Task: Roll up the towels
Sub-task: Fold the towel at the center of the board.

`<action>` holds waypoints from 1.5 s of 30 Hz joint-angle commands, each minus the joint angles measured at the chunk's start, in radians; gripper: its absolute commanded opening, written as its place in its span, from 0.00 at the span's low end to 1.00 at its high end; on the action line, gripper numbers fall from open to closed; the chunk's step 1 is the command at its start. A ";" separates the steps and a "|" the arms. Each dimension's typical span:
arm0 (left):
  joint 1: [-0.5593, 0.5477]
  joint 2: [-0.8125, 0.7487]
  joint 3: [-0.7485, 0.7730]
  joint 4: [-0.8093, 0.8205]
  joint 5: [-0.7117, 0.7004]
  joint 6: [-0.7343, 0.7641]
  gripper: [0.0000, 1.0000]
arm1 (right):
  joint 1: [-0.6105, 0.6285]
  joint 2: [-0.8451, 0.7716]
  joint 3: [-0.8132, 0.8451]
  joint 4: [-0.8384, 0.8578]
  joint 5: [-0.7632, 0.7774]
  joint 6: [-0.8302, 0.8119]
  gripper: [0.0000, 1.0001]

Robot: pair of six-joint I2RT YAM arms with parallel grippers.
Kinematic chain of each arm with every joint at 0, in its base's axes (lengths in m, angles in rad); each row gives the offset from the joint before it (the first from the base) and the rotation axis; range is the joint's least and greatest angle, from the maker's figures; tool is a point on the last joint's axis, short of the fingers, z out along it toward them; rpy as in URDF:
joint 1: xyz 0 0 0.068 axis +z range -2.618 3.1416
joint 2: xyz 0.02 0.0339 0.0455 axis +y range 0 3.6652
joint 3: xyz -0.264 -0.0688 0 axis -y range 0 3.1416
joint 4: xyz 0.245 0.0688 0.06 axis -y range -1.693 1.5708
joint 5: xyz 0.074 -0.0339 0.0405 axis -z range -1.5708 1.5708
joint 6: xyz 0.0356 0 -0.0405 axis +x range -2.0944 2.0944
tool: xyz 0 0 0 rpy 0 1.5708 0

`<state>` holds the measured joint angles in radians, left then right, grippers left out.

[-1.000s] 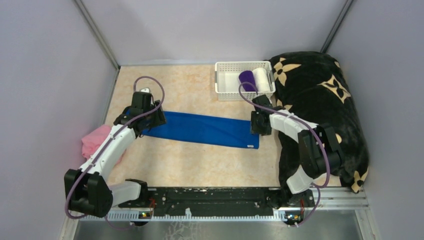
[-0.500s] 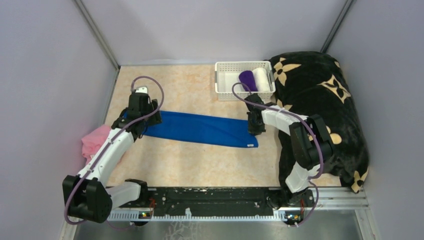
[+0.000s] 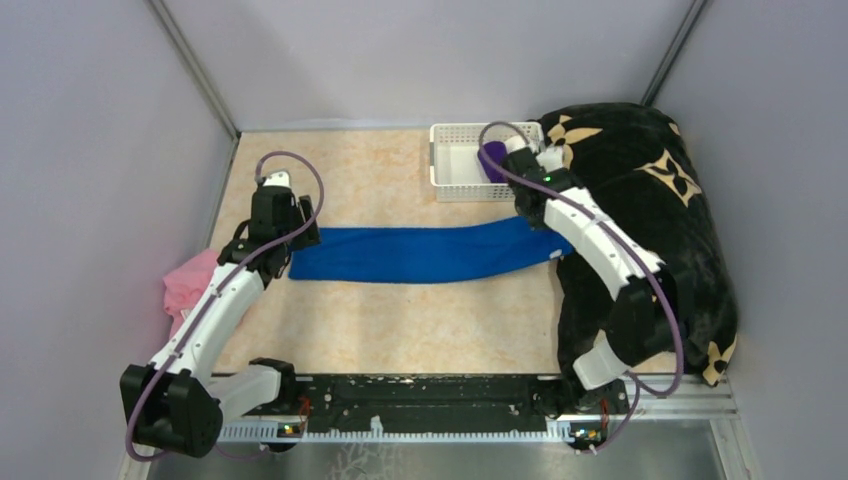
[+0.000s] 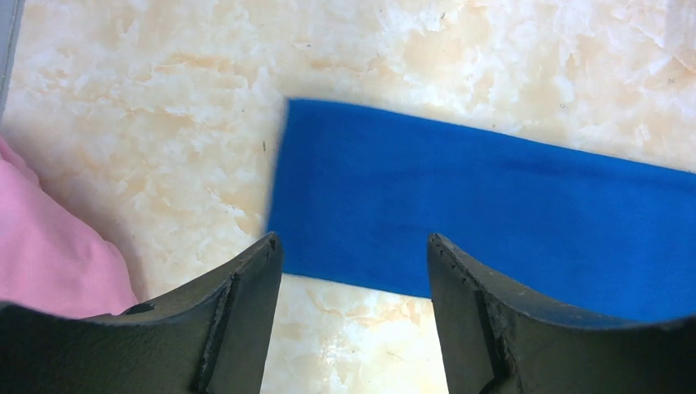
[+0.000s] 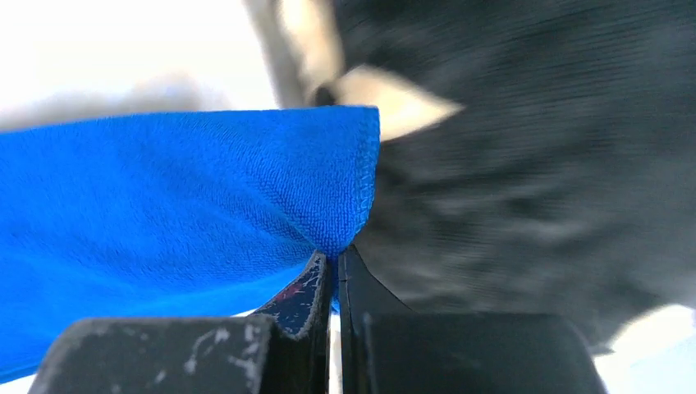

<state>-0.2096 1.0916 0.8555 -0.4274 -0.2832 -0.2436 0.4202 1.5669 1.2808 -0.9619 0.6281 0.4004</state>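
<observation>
The right gripper (image 5: 332, 263) has its jaws pressed together on the hemmed end of the blue towel (image 3: 430, 254), with only a thin fold of cloth between the tips. From that pinch the towel fans up and away to the left of the jaws, and the black blanket (image 5: 533, 180) with its beige flowers fills the blurred space behind and to the right of them. From above, this end of the towel lies next to the blanket's edge, just on the near side of the white basket (image 3: 452, 178).

The left gripper (image 4: 353, 279) hangs over the towel's other end with its jaws standing wide apart and nothing between them. The towel's short edge lies flat on the marbled tabletop (image 4: 164, 123) ahead of the left fingertip, and the blue strip runs off to the right beyond the right fingertip. A pink cloth (image 4: 49, 254) sits outside the left jaw.

A purple towel (image 3: 492, 160) shows in the basket, partly hidden by the right arm.
</observation>
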 commanded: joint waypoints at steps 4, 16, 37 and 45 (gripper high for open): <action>-0.002 -0.027 -0.015 0.019 0.039 0.004 0.75 | -0.072 -0.118 0.141 -0.222 0.335 -0.057 0.00; 0.010 0.029 -0.025 0.023 0.174 -0.034 0.82 | 0.050 -0.040 0.260 -0.049 -0.114 -0.071 0.00; 0.073 0.263 0.045 -0.034 0.404 -0.115 0.73 | 0.358 0.427 0.611 0.243 -0.659 0.115 0.00; 0.077 0.306 0.043 -0.039 0.440 -0.110 0.65 | 0.404 0.523 0.686 0.252 -0.712 0.158 0.00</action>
<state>-0.1349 1.3849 0.8719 -0.4576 0.1139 -0.3481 0.8051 2.0624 1.9007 -0.7475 -0.0399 0.5217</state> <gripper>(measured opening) 0.659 0.015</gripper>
